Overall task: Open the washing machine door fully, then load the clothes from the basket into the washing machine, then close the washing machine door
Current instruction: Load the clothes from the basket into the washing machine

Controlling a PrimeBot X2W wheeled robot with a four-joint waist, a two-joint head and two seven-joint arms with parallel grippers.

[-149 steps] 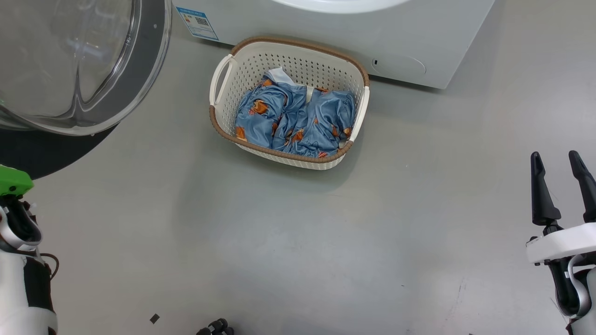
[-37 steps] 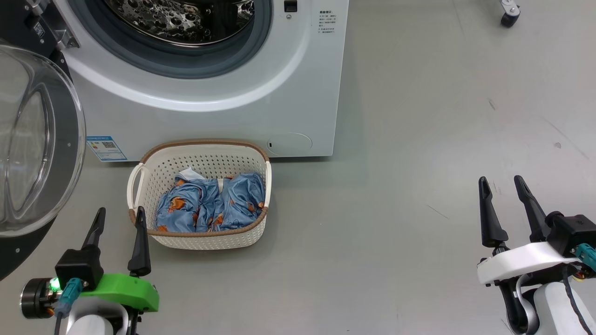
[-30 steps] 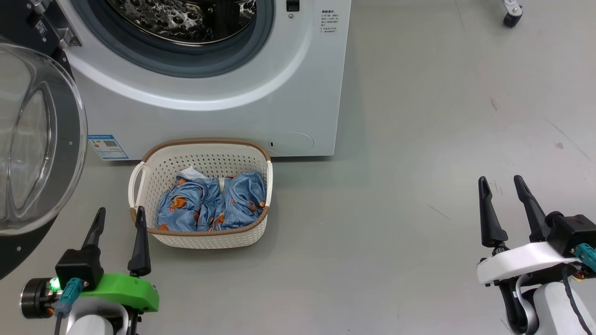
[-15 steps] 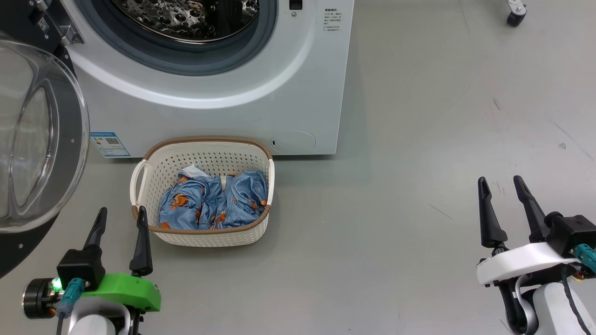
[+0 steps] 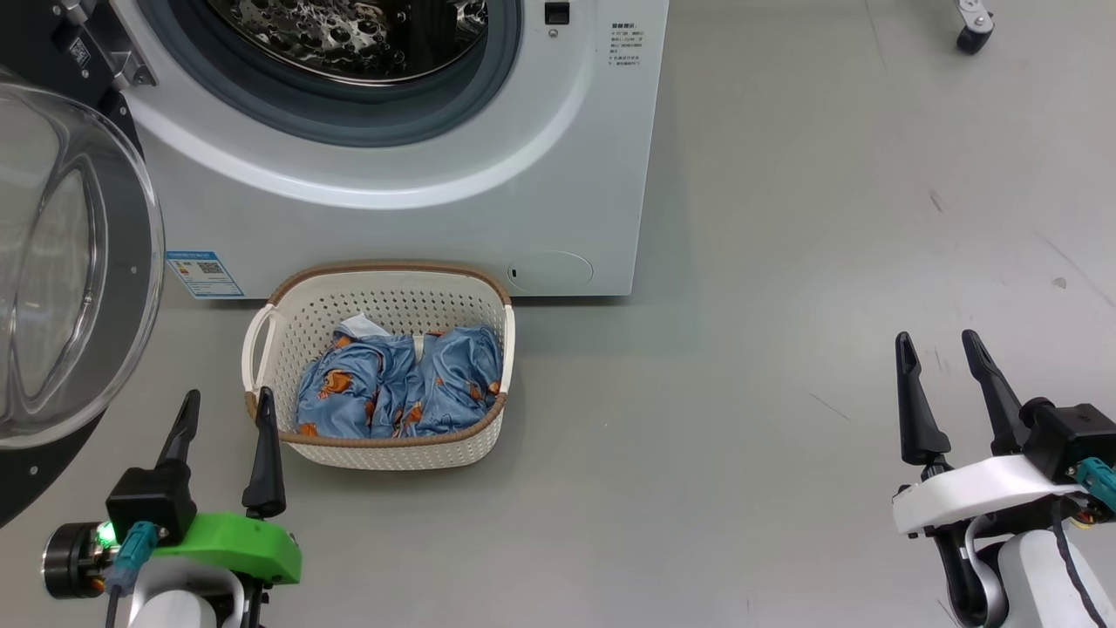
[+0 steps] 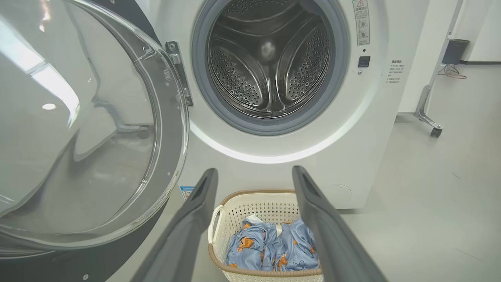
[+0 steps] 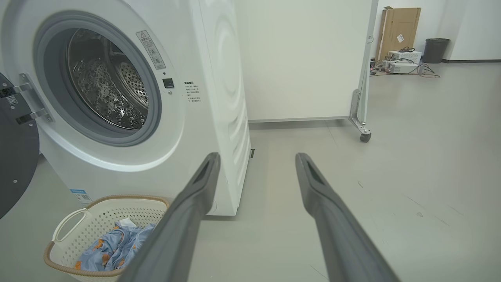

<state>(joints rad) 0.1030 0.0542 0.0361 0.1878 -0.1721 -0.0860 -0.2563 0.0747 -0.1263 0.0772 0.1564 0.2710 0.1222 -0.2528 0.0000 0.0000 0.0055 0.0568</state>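
Both grippers hang empty, each with its two long dark fingers spread wide. The left gripper (image 5: 227,398) sits low by the near left corner of the basket (image 5: 384,301). From above, one of its fingers crosses the brown woven rim there, though I can't tell whether it touches. Looking along that gripper, the basket lies ahead between the fingers. The right gripper (image 5: 935,340) is well apart from all that, over bare grey floor (image 5: 741,366). The basket stands on the floor just in front of the washing machine (image 5: 418,227), below the round opening and beside the small blue label sticker (image 5: 205,273). The clothes (image 5: 401,392), shiny blue with orange figures and a bit of white trim, lie crumpled inside it. The washing machine door (image 5: 70,262) is swung open to the machine's left, its glass bowl bulging toward the room, and the grey gasket (image 5: 488,78) and steel drum (image 5: 349,35) are in plain view.
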